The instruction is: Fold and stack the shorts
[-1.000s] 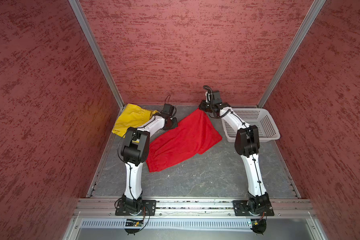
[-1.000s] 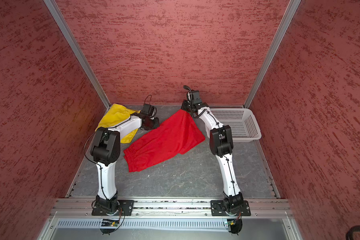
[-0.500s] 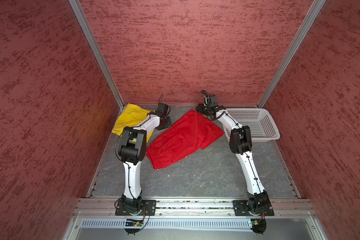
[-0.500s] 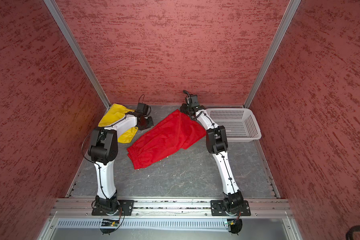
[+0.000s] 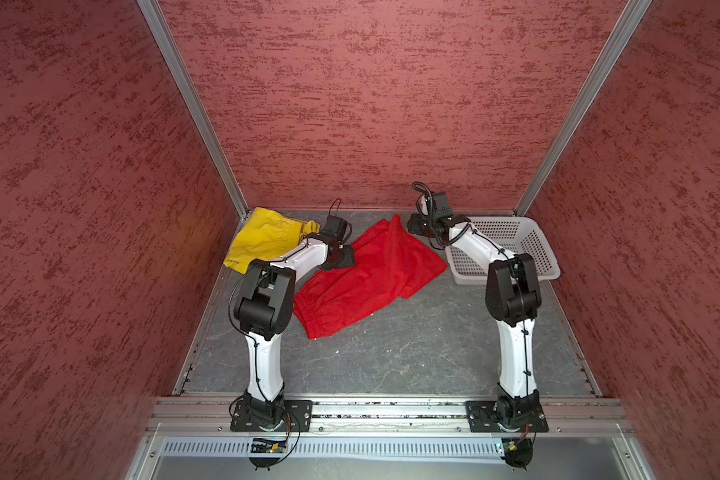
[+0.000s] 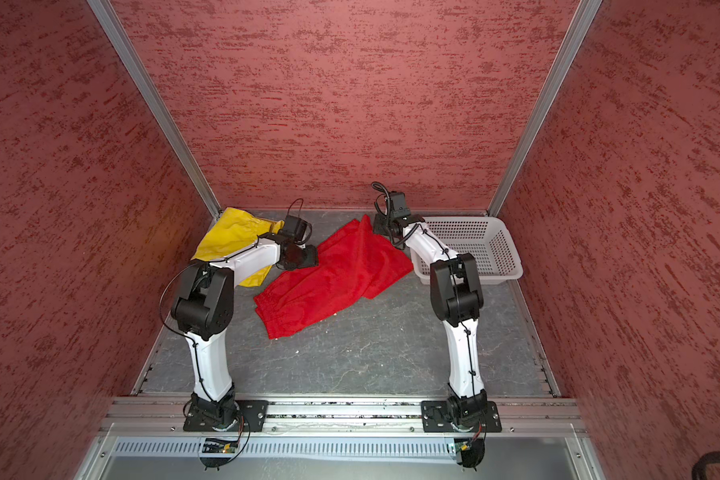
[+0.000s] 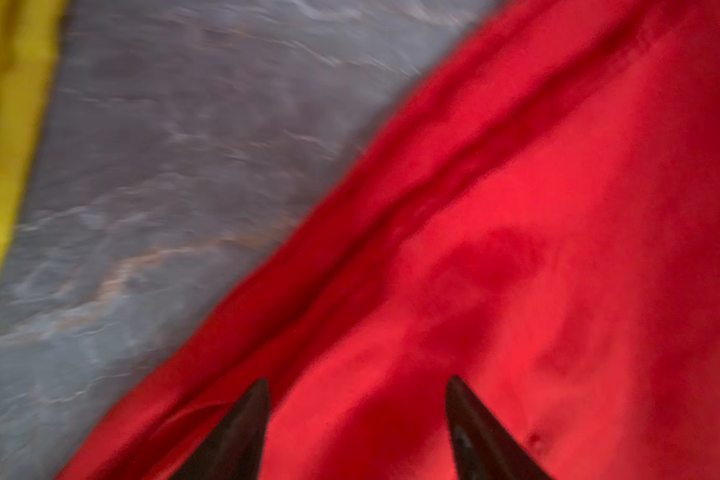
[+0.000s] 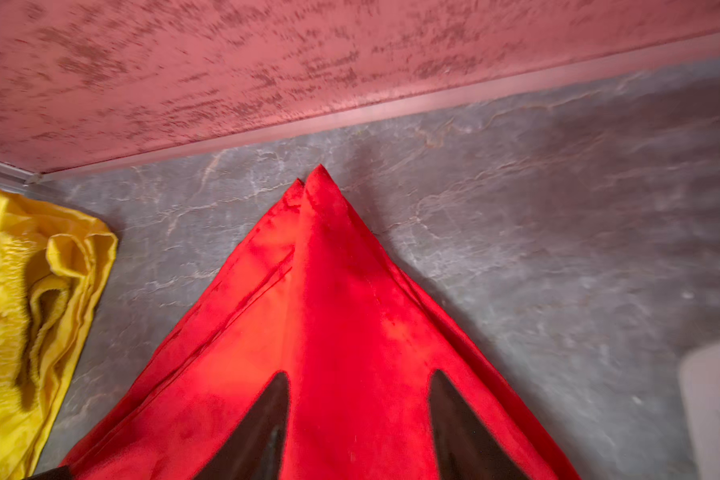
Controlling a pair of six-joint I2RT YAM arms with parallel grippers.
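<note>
The red shorts lie spread on the grey table, waistband toward the front, one pointed corner toward the back wall. The yellow shorts lie crumpled in the back left corner. My left gripper hovers open over the red shorts' left edge, with nothing between its fingers. Near the far corner of the red shorts, my right gripper stands part open well above the cloth. The yellow shorts show beside it.
A white perforated basket stands at the back right, close behind the right arm. The back wall runs just beyond the red corner. Bare grey table lies toward the front.
Both grippers were shut a second ago, the right on the red shorts' far corner, the left at their left edge. The right let go first, then the left; the shorts now lie flat.
</note>
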